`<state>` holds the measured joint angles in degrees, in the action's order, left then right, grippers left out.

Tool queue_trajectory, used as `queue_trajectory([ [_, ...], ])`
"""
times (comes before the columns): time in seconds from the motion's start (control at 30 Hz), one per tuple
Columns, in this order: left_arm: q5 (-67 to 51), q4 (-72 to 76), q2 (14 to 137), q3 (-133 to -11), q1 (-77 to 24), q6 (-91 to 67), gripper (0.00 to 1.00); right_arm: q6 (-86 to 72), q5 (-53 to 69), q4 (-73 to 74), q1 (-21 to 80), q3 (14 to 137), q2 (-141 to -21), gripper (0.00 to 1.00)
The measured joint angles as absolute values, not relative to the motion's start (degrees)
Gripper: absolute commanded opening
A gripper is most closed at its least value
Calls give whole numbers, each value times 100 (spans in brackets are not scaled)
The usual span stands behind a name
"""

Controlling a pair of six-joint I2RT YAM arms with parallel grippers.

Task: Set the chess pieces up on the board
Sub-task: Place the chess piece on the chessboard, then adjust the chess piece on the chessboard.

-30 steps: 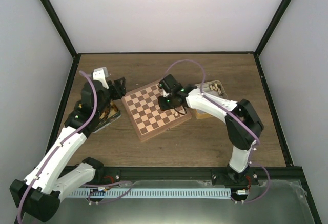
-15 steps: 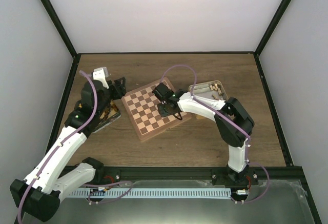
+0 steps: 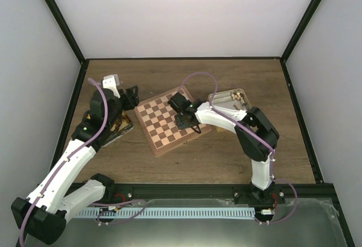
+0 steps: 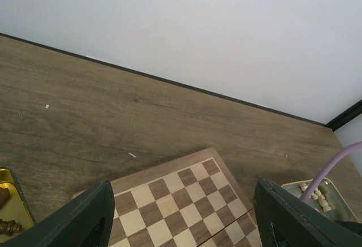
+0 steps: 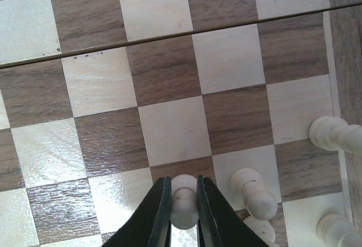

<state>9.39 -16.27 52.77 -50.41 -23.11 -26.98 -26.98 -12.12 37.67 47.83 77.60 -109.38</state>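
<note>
Your right pincer (image 5: 182, 189) is clamped on a pale piece (image 5: 184, 213) over the board (image 5: 164, 72); releasing beside its neighbour (image 5: 253, 189) risks toppling both.

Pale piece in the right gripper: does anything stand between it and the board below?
Nothing visible does. The pale piece, clamped in the right gripper, has bare board around it; another piece stands apart beside.

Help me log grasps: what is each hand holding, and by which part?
Right hand grips a cream chess piece by its opposite sides, over the board; left hand holds nothing.
</note>
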Motion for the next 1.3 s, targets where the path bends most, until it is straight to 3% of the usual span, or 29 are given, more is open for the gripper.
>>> queue_trajectory([
  [0.17, 941, -1627, 5277, -5033, -2314, -2698, 69, -2786, -1179, 3780, 4781, 7760, -10938, 28],
  [0.5, 967, -1636, 5275, -5022, -2314, -2696, 69, -2936, -1177, 3741, 4657, 7758, -10595, 29],
  [0.8, 1035, -1638, 5238, -5022, -2314, -2698, 69, -3092, -1330, 3441, 3800, 7655, -10053, 34],
  [1.03, 1020, -1636, 5266, -5022, -2314, -2700, 69, -2912, -1258, 3428, 3645, 7666, -10630, 32],
  [1.3, 991, -1629, 5358, -5022, -2314, -2703, 69, -2683, -1131, 3413, 3645, 7669, -10912, 20],
])
